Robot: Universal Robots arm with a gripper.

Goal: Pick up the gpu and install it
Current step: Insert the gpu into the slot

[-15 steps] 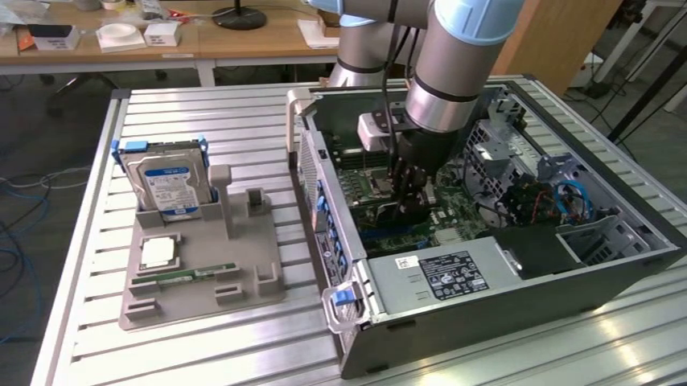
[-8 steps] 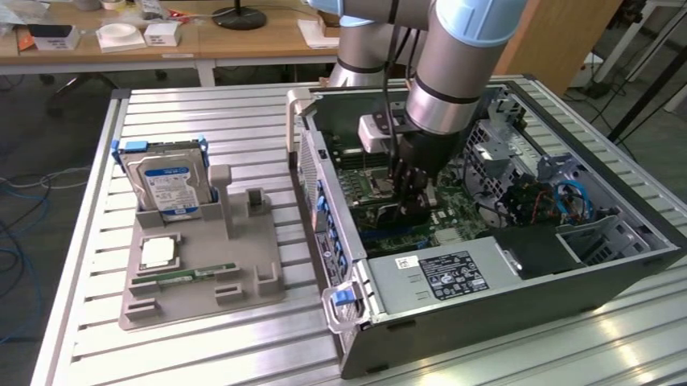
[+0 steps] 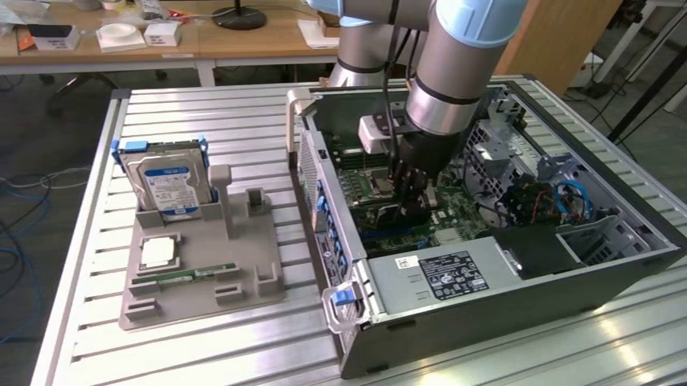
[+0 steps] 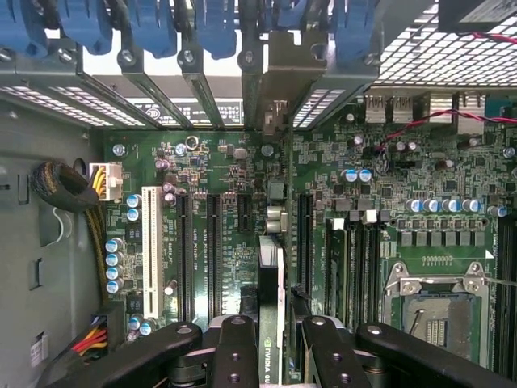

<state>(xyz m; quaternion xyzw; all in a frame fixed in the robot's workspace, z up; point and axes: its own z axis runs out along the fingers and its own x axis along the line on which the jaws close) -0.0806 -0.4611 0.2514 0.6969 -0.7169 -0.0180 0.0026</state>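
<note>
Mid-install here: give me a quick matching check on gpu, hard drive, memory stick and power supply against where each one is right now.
Things:
1. gpu
2. hard drive
3. memory stick
4. power supply

Places:
A. lying flat on the grey parts holder
B. mounted inside the computer case, near its front corner in the exterior view
C. standing upright in the grey parts holder
D. edge-on between the fingers of the gripper, over the motherboard slots

Pairs: 1-D, 2-C, 3-A, 4-B
</note>
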